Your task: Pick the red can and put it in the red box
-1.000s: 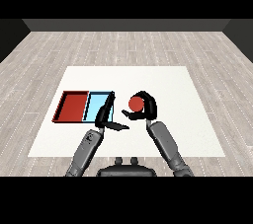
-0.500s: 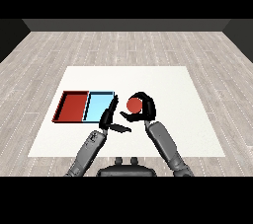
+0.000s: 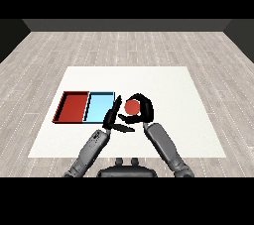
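Hidden: my fingers cover little of the red can [image 3: 132, 106].
Right hand [image 3: 144, 109]: curled round it.
Left hand [image 3: 112, 118]: fingers straight, apart.

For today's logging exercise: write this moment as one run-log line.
right hand: curled round round red can | left hand: open, beside can | red tray: no can inside

Light is even and bright, with no glare. The white table [image 3: 163, 90] shows almost no cast shadows. The far wall is dark.
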Robot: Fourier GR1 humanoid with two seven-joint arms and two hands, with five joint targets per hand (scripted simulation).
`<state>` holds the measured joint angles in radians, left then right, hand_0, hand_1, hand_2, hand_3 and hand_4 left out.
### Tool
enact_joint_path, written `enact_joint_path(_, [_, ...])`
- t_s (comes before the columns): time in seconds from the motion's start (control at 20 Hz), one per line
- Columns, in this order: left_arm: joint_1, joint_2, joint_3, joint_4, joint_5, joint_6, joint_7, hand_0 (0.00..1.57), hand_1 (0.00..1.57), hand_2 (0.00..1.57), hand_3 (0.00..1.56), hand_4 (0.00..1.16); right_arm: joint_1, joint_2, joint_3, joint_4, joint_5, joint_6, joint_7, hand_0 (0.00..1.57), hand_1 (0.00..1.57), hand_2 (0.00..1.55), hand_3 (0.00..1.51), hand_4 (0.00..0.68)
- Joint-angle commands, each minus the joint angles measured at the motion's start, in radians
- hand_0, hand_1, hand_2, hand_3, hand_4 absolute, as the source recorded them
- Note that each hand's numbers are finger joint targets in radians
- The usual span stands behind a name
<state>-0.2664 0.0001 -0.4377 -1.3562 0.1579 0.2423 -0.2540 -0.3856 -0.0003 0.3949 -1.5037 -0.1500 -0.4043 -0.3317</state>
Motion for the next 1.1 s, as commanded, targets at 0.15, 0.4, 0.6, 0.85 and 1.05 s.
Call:
enact_joint_path(0.15, [-0.059, 0.0, -0.041, 0.0, 0.045, 0.043, 0.018, 0.0, 0.0, 0.0, 0.0, 0.0, -0.018, 0.0, 0.075, 0.068, -0.111, -0.045, -0.086, 1.47, 1.47, 1.43, 1.4, 0.644])
enact_joint_path(0.4, [-0.077, 0.0, -0.039, 0.114, 0.08, 0.022, -0.048, 0.0, 0.0, 0.0, 0.0, 0.0, -0.042, 0.0, 0.121, 0.01, -0.112, -0.084, -0.026, 1.51, 1.51, 1.45, 1.42, 0.657])
enact_joint_path(0.6, [-0.051, 0.0, -0.095, 0.059, 0.111, 0.064, -0.032, 0.0, 0.0, 0.0, 0.0, 0.0, -0.079, 0.0, 0.08, 0.039, -0.134, -0.06, -0.034, 1.53, 1.53, 1.46, 1.42, 0.659])
enact_joint_path(0.85, [-0.013, 0.0, -0.073, 0.06, 0.113, -0.011, -0.079, 0.0, 0.0, 0.0, 0.0, 0.0, -0.074, 0.0, 0.189, -0.027, -0.09, -0.19, 0.016, 1.52, 1.52, 1.46, 1.4, 0.646])
enact_joint_path(1.05, [-0.071, 0.0, -0.068, 0.108, 0.13, 0.189, -0.067, 0.0, 0.0, 0.0, 0.0, 0.82, -0.094, 0.0, 0.153, 0.062, -0.121, -0.146, -0.054, 1.53, 1.53, 1.47, 1.41, 0.649])
